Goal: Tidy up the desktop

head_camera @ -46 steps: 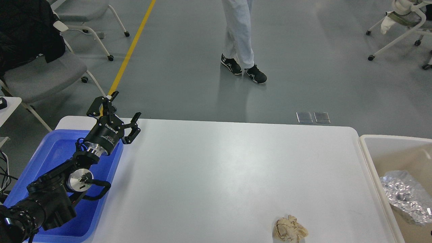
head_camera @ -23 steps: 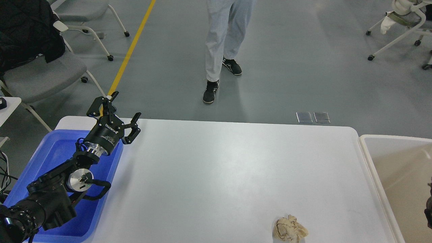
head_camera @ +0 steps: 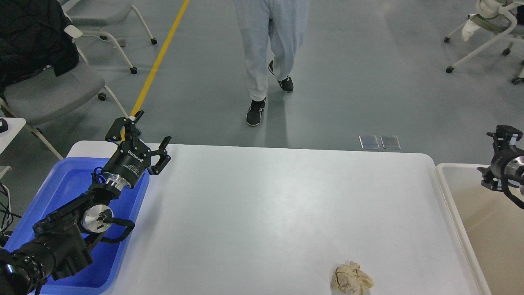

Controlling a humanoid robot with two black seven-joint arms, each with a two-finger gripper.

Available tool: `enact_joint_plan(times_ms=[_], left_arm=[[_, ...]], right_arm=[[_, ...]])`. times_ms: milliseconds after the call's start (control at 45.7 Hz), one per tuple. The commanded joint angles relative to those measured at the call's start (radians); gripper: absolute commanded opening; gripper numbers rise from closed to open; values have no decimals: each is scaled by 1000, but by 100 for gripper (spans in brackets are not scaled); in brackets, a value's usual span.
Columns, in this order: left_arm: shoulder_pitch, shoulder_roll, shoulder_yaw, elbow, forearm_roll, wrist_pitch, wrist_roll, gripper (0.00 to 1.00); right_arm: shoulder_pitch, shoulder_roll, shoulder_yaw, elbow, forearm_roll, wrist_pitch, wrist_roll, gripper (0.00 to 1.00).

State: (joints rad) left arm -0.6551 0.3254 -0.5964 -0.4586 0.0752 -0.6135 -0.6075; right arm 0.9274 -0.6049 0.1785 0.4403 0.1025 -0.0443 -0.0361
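Observation:
The white desktop (head_camera: 286,196) holds one crumpled beige paper ball (head_camera: 351,279) near its front edge, right of the middle. My left gripper (head_camera: 150,128) is open and empty, held above the far left corner of the desktop, over the rim of the blue bin (head_camera: 65,184). My right arm comes in at the right edge above the cream-white tray (head_camera: 449,200). Its gripper (head_camera: 504,135) is dark and small, so its fingers cannot be told apart. Both grippers are far from the paper ball.
A person (head_camera: 266,53) in grey trousers walks on the floor just beyond the table's far edge. Wheeled chairs stand at the back left (head_camera: 49,90) and back right (head_camera: 491,28). A yellow floor line (head_camera: 157,61) runs past the left corner.
My right arm has risen into view over the tray. The foil lump seen in the tray a second ago no longer shows. The person has stepped nearer. My left arm has not moved.

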Motion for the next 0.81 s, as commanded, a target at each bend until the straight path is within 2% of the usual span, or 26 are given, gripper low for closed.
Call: enact_joint_plan(times_ms=[0, 175, 482, 788], left_arm=[[0, 0, 0, 0, 0, 0, 0, 100], [0, 0, 0, 0, 0, 0, 0, 100], [0, 0, 0, 0, 0, 0, 0, 100], [0, 0, 0, 0, 0, 0, 0, 100]], right_arm=[[87, -3, 94, 175, 2, 3, 1, 100], [84, 36, 266, 274, 2, 41, 2, 100], [59, 108, 397, 281, 2, 175, 2, 100], [25, 165, 466, 327, 0, 179, 2, 100]])
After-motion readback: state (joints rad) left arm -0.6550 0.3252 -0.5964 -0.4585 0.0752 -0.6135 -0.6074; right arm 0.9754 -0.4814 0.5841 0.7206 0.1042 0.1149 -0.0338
